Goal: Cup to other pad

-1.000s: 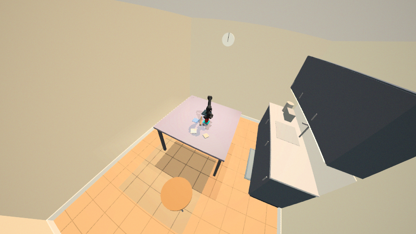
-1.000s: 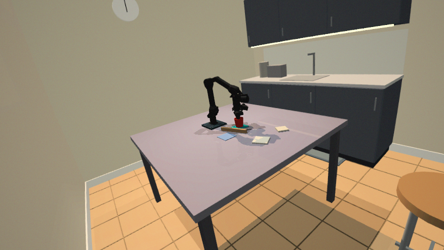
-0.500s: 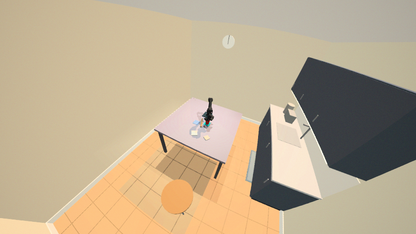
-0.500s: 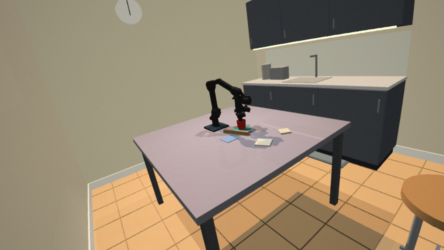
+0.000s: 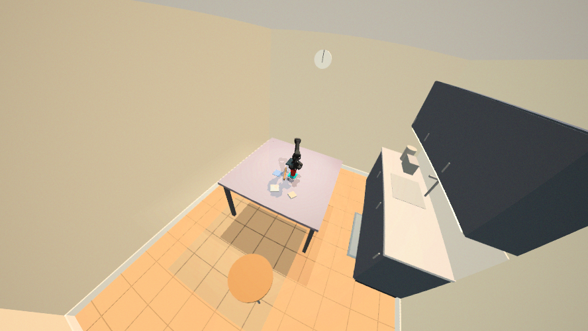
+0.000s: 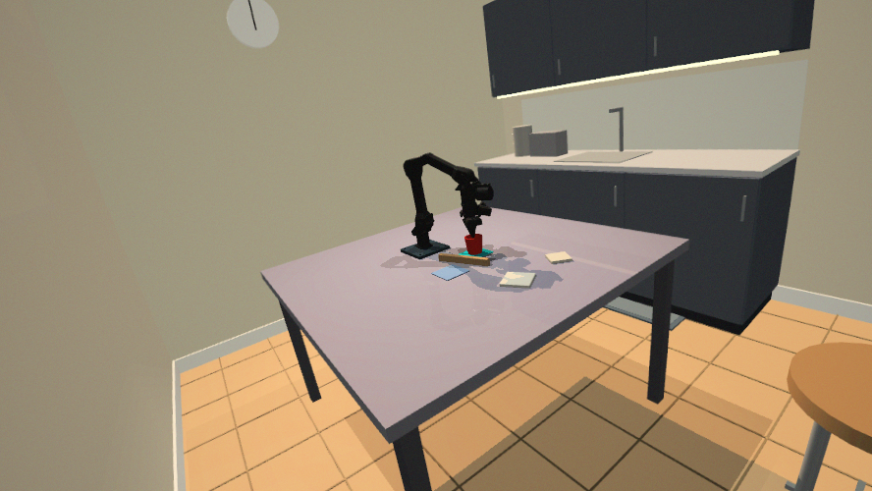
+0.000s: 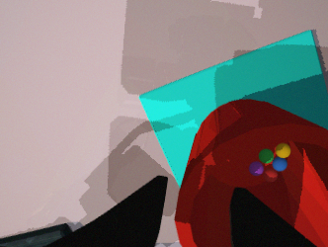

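— Where's the cup (image 6: 473, 244)?

— Upright on the teal pad (image 7: 191, 118), toward the far edge of the table (image 6: 365, 329), near the arm's base. A wooden strip (image 6: 463, 258) lies just in front of it.

— And the gripper (image 7: 200, 186)?

— Parted a little. One finger is outside the cup's wall and one is inside, and neither is pinching it. The marbles (image 7: 271, 162) sit in the bottom.

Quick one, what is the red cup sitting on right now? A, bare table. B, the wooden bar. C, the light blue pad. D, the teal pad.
D: the red cup with its marbles stands on the teal pad, behind the wooden bar; the light blue pad lies apart from it with nothing on it.
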Tool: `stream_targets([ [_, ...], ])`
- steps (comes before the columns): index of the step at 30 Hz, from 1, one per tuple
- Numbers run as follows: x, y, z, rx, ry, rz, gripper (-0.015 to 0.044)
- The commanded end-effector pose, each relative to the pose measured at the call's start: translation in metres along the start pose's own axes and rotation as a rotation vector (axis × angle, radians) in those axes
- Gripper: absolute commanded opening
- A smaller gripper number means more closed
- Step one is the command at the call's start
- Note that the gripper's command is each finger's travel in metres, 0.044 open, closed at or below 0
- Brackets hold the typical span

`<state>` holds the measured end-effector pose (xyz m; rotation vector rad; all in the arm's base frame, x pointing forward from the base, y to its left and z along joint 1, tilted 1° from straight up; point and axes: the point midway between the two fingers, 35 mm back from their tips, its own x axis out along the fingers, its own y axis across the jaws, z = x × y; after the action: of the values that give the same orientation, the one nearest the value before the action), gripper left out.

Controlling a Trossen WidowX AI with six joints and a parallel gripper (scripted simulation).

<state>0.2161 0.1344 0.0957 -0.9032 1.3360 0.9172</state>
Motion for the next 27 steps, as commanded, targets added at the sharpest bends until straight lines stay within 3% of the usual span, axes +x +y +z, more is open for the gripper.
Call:
stream_targets([
  [1, -0.007, -0.001, 0.001, 0.004, -0.003, -0.005, 0.0128],
  [21, -0.031, 0.002, 0.0, 0.007, -0.003, -0.007, 0.0128],
  [27, -0.026, 0.002, 0.0, 0.0, -0.002, -0.001, 0.0285],
])
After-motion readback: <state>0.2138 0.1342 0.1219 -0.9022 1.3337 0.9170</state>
